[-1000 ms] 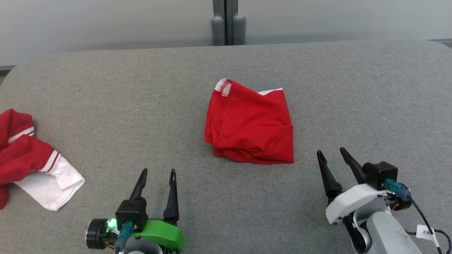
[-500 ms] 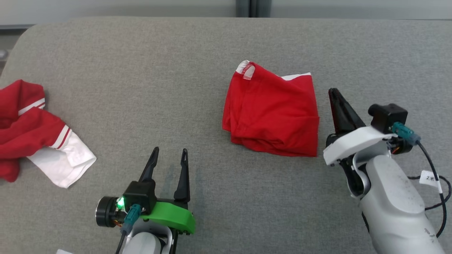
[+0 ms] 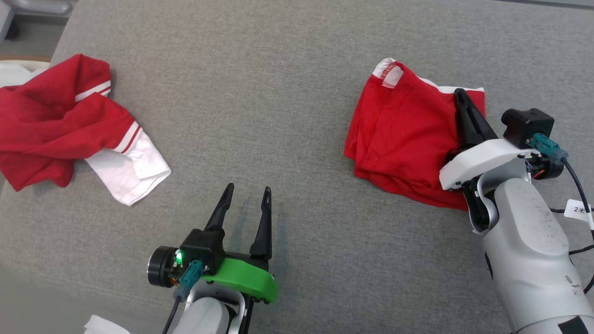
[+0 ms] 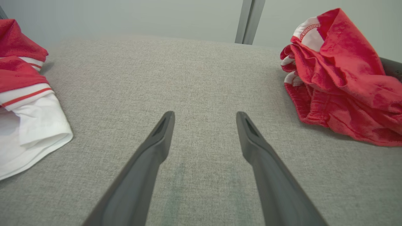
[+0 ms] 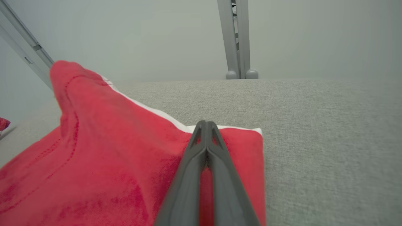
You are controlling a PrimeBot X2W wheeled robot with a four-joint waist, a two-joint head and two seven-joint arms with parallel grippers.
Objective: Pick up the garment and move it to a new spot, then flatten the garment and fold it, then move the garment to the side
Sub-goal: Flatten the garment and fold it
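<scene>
- The right hand (image 3: 459, 93) has its two dark fingers pressed tight together, basically one blade. It's lying across the right far part of the folded red garment (image 3: 403, 134).
- In the right wrist view the tip of that hand (image 5: 205, 123) sits right at the garment's far edge, where a thin white strip (image 5: 150, 113) peeks out from under the red. Honestly can't tell if any cloth is actually caught between the fingers or if they're just resting on top.
- The garment (image 5: 110, 157) sits on the right side of the grey fabric-covered bench (image 3: 278, 93), folded into a rough, lumpy square. There's a white tab (image 3: 389, 74) at its far left corner, and that side bunches up a bit higher than the rest.
- The left hand (image 3: 248, 188) is spread wide, fingers pointing toward the far side. It's over bare bench near the front, around the middle, well apart from both bits of clothing.
- From the left wrist view, nothing is between those fingers (image 4: 157, 147), just grey fabric, with the garment (image 4: 339, 78) off to the right.
- A second red-and-white garment (image 3: 60, 125) lies crumpled at the far left of the bench, with a white sleeve end sticking out toward the near side.
- A grey post (image 5: 238, 37) stands behind the far edge of the bench.
</scene>
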